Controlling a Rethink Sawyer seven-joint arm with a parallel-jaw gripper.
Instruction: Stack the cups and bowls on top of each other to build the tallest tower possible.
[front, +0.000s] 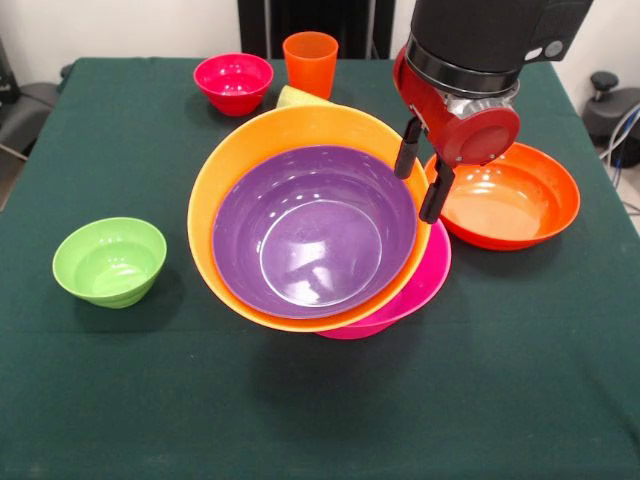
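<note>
The tower stands mid-table, leaning. A large pink bowl (428, 285) is its base, and a yellow-orange bowl (225, 175) lies tilted on it with a purple bowl (310, 235) nested inside. Whatever lies between the pink and yellow-orange bowls is hidden. My gripper (422, 170) is open at the tower's right side. One finger (407, 150) is over the yellow-orange bowl's rim and the other is just outside it. An orange-red bowl (515, 200) sits right of the gripper. An orange cup (310, 62) and a small red bowl (233, 82) stand at the far edge. A small green bowl (110, 262) is at the left.
A pale yellow-green piece (296, 97) peeks out behind the yellow-orange bowl's far rim; I cannot tell what it is. The dark green tablecloth (320, 410) covers the table. A dark chair and cables show beyond the table's sides.
</note>
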